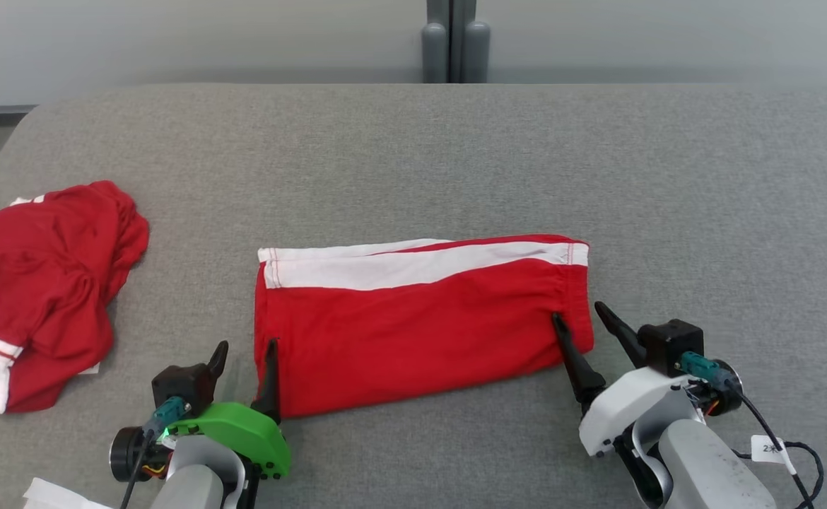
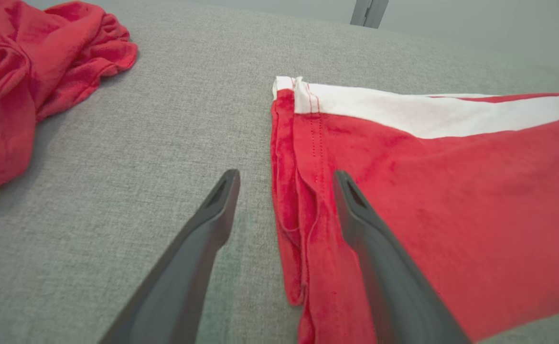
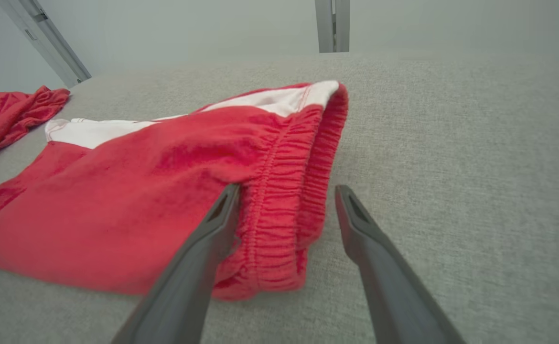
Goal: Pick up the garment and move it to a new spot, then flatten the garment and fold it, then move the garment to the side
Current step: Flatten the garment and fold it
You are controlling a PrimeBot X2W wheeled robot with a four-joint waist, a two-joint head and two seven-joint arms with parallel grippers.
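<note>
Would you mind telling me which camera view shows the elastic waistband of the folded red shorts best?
The right wrist view: the gathered waistband lies close up, its ribbing plain. The head view gives it small, at the folded shorts' right end. The left wrist view looks at the shorts' opposite, hemmed end.

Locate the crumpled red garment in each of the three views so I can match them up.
Head view: crumpled red garment at the left edge, apart from the folded shorts.
Left wrist view: top left corner.
Right wrist view: far left edge, above the middle.
Shared landmark: the grey post beyond the far edge of the surface, at the top of every view.
</note>
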